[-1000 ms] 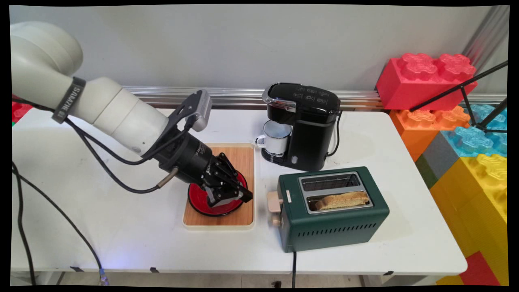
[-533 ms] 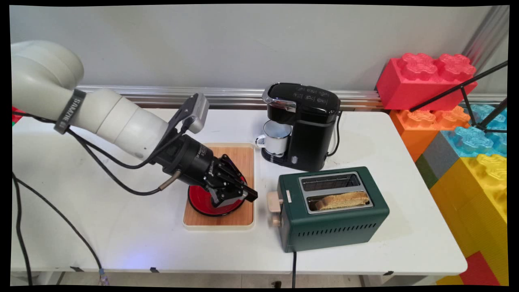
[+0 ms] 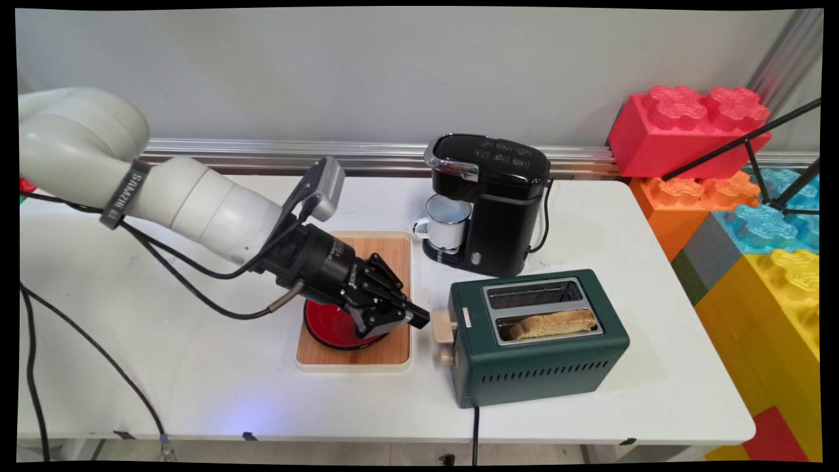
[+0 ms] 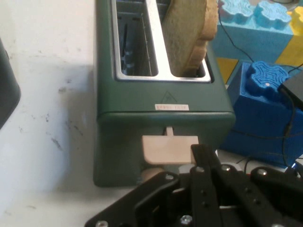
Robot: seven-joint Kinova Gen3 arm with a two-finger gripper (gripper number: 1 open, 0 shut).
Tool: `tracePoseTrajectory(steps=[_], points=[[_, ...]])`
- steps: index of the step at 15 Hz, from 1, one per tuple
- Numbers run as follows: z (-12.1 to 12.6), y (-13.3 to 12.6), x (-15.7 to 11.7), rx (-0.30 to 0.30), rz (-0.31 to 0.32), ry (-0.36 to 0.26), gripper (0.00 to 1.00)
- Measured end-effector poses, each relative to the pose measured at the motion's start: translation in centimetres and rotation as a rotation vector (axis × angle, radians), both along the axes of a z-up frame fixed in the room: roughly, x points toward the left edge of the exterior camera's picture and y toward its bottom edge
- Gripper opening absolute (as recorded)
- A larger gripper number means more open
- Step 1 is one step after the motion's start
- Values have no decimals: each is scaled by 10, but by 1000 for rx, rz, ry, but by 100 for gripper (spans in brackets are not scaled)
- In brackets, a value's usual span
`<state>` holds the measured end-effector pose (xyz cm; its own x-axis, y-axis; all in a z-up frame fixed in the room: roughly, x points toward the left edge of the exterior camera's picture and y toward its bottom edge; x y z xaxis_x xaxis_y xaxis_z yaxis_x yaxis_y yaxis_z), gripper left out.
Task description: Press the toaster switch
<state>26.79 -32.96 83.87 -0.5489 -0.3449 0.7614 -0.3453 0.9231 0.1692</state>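
Gripper (image 3: 419, 321), shut and empty, has been brought rightward from over the red plate (image 3: 328, 328) to the toaster's lever (image 3: 444, 326).

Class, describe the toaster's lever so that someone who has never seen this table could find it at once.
Start at the dark green toaster near the table's front right, with a slice of bread in its nearer slot. On its left end, facing the wooden tray, sits the lever: a flat beige tab, with a small round beige knob below it. The gripper is right next to it.
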Motion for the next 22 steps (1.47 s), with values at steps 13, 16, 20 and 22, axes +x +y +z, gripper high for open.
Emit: tracePoseTrajectory(steps=[13, 16, 20, 22], points=[[-18, -11, -16, -14, 15, 5, 0], [-21, -13, -20, -15, 19, 6, 0], [-24, -15, -23, -13, 21, 3, 0], [-27, -15, -24, -8, 17, -2, 0]])
